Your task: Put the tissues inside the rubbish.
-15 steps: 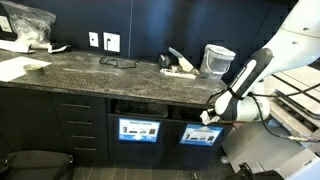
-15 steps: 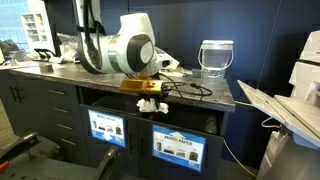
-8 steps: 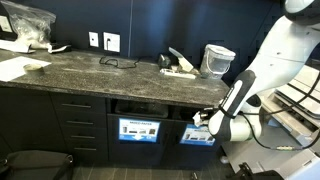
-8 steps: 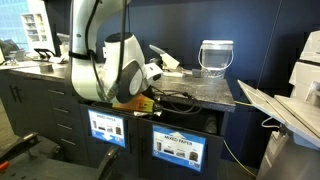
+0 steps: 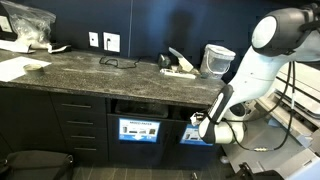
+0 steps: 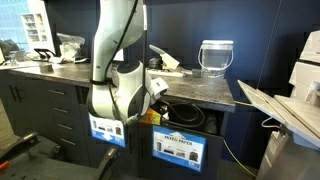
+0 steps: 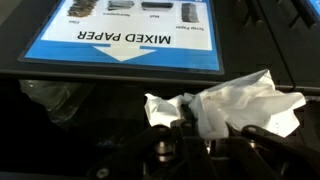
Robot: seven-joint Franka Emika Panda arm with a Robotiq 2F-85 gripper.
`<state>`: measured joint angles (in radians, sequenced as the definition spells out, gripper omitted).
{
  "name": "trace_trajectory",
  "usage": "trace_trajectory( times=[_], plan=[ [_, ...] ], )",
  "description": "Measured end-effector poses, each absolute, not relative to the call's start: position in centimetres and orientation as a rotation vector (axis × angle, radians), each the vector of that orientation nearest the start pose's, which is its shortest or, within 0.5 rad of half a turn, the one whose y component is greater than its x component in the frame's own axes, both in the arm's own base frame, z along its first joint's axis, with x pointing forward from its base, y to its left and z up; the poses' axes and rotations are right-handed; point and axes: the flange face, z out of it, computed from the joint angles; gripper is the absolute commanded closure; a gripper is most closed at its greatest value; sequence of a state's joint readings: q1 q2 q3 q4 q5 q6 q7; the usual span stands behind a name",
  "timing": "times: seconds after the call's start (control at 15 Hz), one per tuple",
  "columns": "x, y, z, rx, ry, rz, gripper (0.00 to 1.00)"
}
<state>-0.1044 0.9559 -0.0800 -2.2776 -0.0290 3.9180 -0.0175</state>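
In an exterior view the stone counter (image 5: 90,68) carries, from the left, one clear plastic bag (image 5: 27,24), flat paper sheets (image 5: 17,68) (their number I cannot tell), and a thin dark wire-like thing (image 5: 118,62); two wall outlets (image 5: 102,41) sit behind it. Further along lies a small heap of mixed objects (image 5: 181,68), too small to count, and beside it one translucent tub (image 5: 217,58).

Below the counter, the black cabinet front has two dark slots, each with one blue-and-white sign beneath. The first slot (image 5: 140,106) stands over the first sign (image 5: 140,130); the second slot (image 5: 190,114) stands over the second sign (image 5: 193,137), and both of these are partly covered by the arm.

The one gripper (image 5: 205,123) hangs low in front of that second slot, with a bit of white at its tip. In the wrist view, the gripper (image 7: 215,128) has its dark fingers (image 7: 262,130) clamped on one crumpled tissue (image 7: 235,102); the paper bulges out between them, just under the lower edge of the MIXED PAPER sign (image 7: 130,30) and against a dark area.
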Motion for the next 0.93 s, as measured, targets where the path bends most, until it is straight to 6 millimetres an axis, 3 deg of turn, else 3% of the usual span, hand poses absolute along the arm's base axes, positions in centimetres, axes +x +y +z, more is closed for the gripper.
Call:
trace_trajectory(
  times=[0.4,0.93],
  plan=[
    [51.8,-10.0,0.7,-3.041,0.161,-1.194,0.88],
    [51.6,-11.2,-2.0,-2.932,0.306,-1.475,0.88]
  ],
)
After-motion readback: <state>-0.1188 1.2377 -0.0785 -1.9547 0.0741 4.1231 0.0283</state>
